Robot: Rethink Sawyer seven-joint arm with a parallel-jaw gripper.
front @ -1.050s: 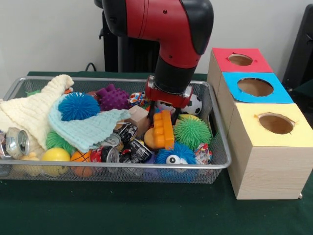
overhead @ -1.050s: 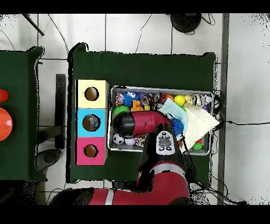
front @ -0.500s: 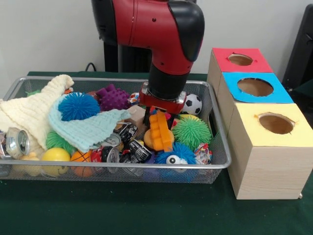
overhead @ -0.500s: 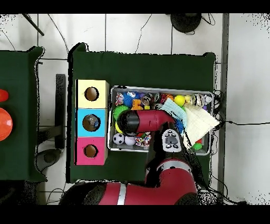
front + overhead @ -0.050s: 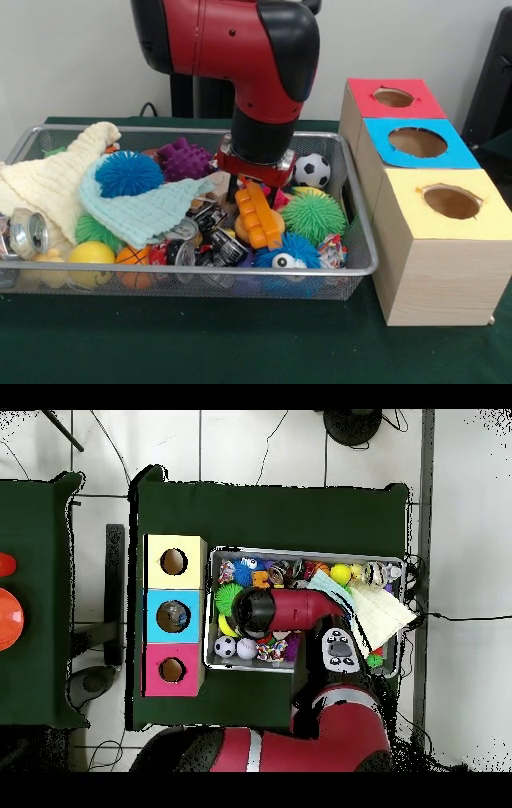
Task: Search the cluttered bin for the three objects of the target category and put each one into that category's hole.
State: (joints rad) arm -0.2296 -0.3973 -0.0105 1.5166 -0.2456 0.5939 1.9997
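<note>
A wire bin [image 5: 357, 210] holds a heap of toys, cloths and cans. My gripper [image 5: 250, 190] is down in its middle, fingers either side of the top of an orange studded block [image 5: 260, 220], which leans to the left; it is open around the block. Around it lie a soccer ball [image 5: 312, 170], a green spiky ball [image 5: 314, 216] and a blue fuzzy toy with an eye [image 5: 286, 254]. In the overhead view the arm [image 5: 285, 612] hides the gripper and part of the block.
Three wooden boxes with holes stand beside the bin: red [image 5: 394, 98], blue [image 5: 416, 142], yellow [image 5: 450, 202]. Left in the bin are a cream cloth [image 5: 56, 180], a pale blue cloth [image 5: 144, 210], a blue spiky ball [image 5: 128, 174], a purple one [image 5: 184, 158] and a can [image 5: 28, 232].
The gripper has slid left across the bin in the front view. The orange block's top went with it, so the block now leans. The soccer ball is now uncovered.
</note>
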